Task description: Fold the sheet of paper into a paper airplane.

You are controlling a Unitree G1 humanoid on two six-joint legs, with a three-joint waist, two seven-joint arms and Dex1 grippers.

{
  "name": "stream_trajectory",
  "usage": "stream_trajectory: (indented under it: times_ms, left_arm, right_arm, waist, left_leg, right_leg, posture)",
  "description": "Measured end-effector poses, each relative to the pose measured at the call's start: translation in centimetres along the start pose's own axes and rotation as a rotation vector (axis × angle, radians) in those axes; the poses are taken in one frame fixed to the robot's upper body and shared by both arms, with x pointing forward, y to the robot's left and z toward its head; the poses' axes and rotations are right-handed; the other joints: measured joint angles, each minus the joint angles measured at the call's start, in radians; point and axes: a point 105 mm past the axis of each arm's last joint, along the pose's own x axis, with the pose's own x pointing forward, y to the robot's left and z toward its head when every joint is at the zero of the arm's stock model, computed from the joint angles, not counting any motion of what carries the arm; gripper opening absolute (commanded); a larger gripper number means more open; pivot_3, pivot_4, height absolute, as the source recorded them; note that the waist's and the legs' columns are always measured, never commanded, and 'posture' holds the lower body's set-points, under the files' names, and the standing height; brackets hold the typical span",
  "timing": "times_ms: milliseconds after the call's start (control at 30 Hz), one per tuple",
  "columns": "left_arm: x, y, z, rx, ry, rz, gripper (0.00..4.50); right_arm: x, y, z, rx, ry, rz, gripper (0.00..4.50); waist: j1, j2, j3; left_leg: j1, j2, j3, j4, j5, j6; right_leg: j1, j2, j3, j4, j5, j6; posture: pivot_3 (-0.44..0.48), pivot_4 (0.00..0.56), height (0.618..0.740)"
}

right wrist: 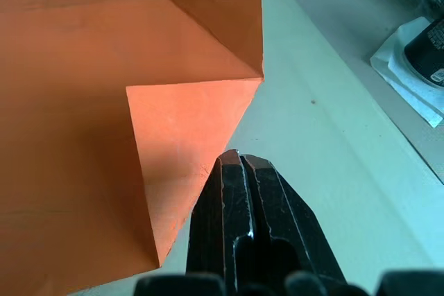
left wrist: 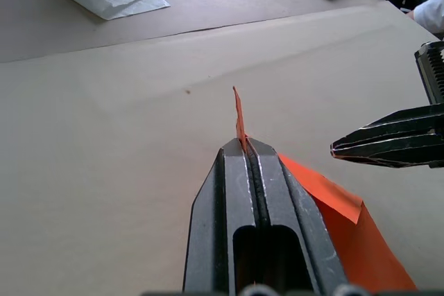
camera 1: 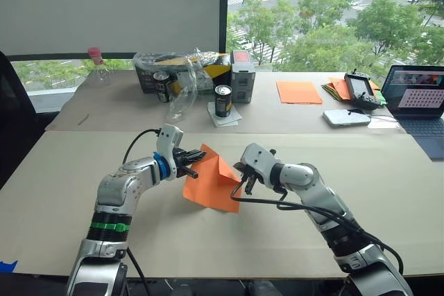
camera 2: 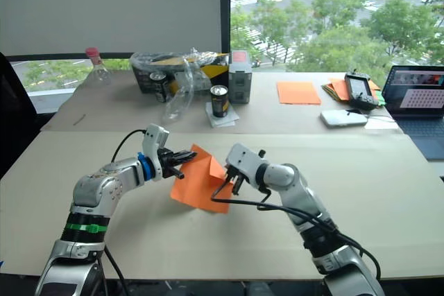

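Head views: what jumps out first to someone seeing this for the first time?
The bright orange sheet, creased with one corner folded down, raised off the near table between both grippers. The left gripper is shut on its edge; the right gripper sits closed at the folded side. Behind it, cans and a bag clutter the far table.

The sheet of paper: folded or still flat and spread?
Partly folded: the sheet of paper has one corner flap turned over, and the left pincer lifts one edge.

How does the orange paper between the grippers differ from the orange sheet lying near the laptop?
The sheet of paper is creased, one corner folded over, and partly lifted, pinched by the left gripper. The smooth orange sheet lies flat, unfolded and untouched on the far table. Both are bright orange.
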Motion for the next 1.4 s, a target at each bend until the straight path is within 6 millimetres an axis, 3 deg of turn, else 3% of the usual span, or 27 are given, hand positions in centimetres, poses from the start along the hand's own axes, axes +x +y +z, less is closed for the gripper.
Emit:
stream_trajectory:
  times_ms: [67,333,500,833,1033,1233,1400]
  left_arm:
    - [0.2,0.1,-0.4,0.041,0.014,0.006,0.03]
    - [0.9,-0.5,-1.9,0.186,0.030,-0.001,0.03]
    - [0.9,-0.8,-3.4,0.285,0.055,-0.005,0.03]
    - [0.9,-2.2,-4.5,0.700,0.115,-0.061,0.03]
    - [1.1,-2.5,-5.3,0.833,0.122,-0.058,0.03]
    - [1.5,-3.1,-5.1,0.962,0.119,-0.072,0.03]
    - [1.7,-3.3,-5.1,1.003,0.127,-0.076,0.03]
  right_arm:
    - [0.2,0.2,-0.1,0.015,0.004,0.002,0.00]
    - [1.5,2.2,-1.0,0.116,0.047,0.037,0.00]
    - [1.9,2.3,-1.2,0.167,0.059,0.010,0.00]
    - [1.9,2.0,-1.3,0.175,0.064,-0.004,0.00]
    - [2.1,1.5,-1.3,0.252,0.037,-0.037,0.00]
    - [2.4,-1.2,0.4,0.320,-0.035,-0.093,0.00]
    - [2.9,-1.1,0.9,0.339,-0.056,-0.048,0.00]
  waist:
    - [0.000,0.000,0.000]
    - [0.002,0.000,0.000]
    - [0.001,0.000,0.000]
    - [0.002,0.000,0.000]
    - [0.005,0.000,0.000]
    - [0.005,0.001,0.000]
    - [0.008,0.001,-0.001]
  left_leg:
    - [-0.006,0.000,0.000,0.001,0.001,-0.001]
    - [-0.005,0.000,0.000,0.001,0.001,-0.001]
    - [-0.004,0.000,0.000,0.001,0.001,-0.001]
    - [-0.003,0.000,0.000,0.001,0.001,-0.001]
    - [-0.004,0.000,0.000,0.001,0.001,-0.001]
    - [-0.004,0.000,0.000,0.001,0.001,-0.001]
    - [-0.003,0.000,0.000,0.001,0.001,-0.001]
  right_leg:
    - [-0.007,0.000,0.000,0.002,0.000,0.000]
    - [-0.006,0.000,0.000,0.003,0.001,-0.001]
    - [-0.005,0.000,0.000,0.003,0.001,-0.001]
    - [-0.004,0.000,0.000,0.003,0.001,-0.001]
    - [-0.005,0.000,0.000,0.003,0.001,-0.001]
    - [-0.005,0.000,0.000,0.004,0.001,-0.001]
    - [-0.004,0.000,0.000,0.004,0.001,-0.001]
  posture:
    - [0.000,0.150,0.730]
    - [0.000,0.150,0.730]
    - [0.000,0.150,0.730]
    - [0.000,0.150,0.730]
    - [0.000,0.150,0.730]
    - [0.000,0.150,0.730]
    - [0.000,0.150,0.730]
